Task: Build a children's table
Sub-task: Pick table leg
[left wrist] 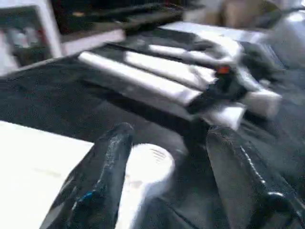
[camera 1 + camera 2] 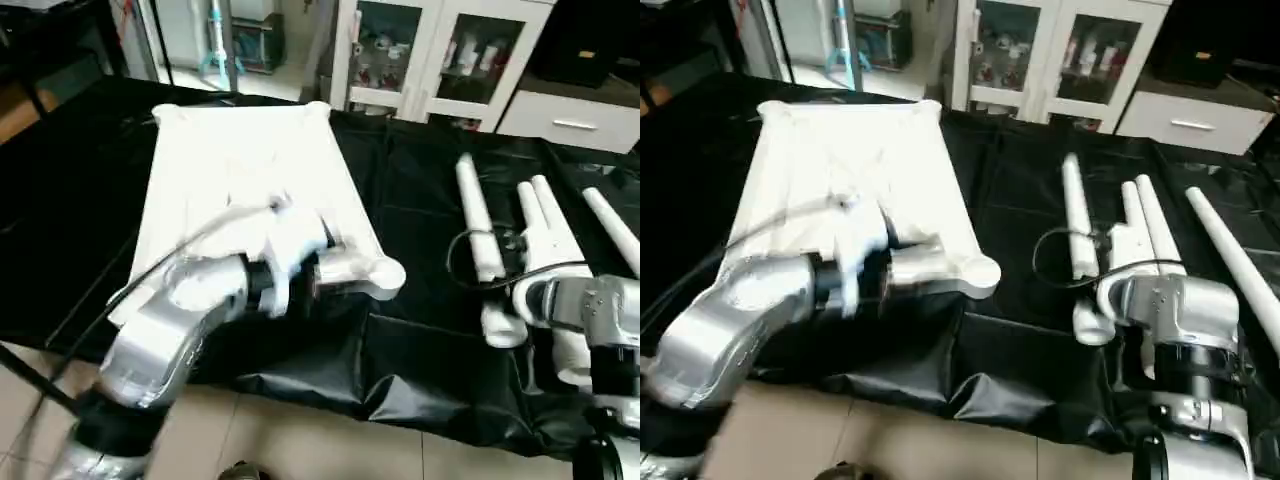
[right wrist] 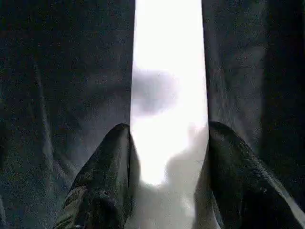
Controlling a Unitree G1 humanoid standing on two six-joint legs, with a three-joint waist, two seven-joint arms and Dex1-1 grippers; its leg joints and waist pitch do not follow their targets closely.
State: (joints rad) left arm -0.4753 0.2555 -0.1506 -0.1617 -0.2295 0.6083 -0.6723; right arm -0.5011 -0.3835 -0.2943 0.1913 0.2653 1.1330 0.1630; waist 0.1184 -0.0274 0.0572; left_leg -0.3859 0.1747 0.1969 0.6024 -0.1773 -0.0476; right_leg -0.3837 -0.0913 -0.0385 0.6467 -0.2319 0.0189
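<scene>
**Sitting at the tabletop corner, legs lined up on the right**

Starting on the left: the white tabletop [image 2: 240,170] lies flat on the black sheet [image 2: 420,230] that covers the table, one long side running away from the robot. The left arm [image 2: 170,320] reaches across its near end, and the left claw [image 1: 167,157] sits right at the near right corner socket [image 2: 385,275], that round knob sticking out of the corner. In the left wrist view the two black fingers [image 1: 100,181] stand apart with the round white socket just inside one of them, so the claw is released, not pinching anything as far as I can see.

Moving right, there's a stretch of bare black sheet, then the four white legs [image 2: 478,230] lying roughly side by side, thin ends pointing away from the robot, fat ends near. The first one lies a bit apart from the next two, which lie touching, and the last one [image 2: 1230,260] is out by the right edge, angled off.

The right arm [image 2: 1170,320] hovers over the middle pair. In the right wrist view the right claw [image 3: 169,157] has a finger on each side of one white leg [image 3: 169,71], both fingers pressed against it, so that's a grasp on a leg. The leg seems to rest on the sheet, though I can't be sure.

Behind the table there's a white cabinet with glass doors [image 2: 430,50].
</scene>
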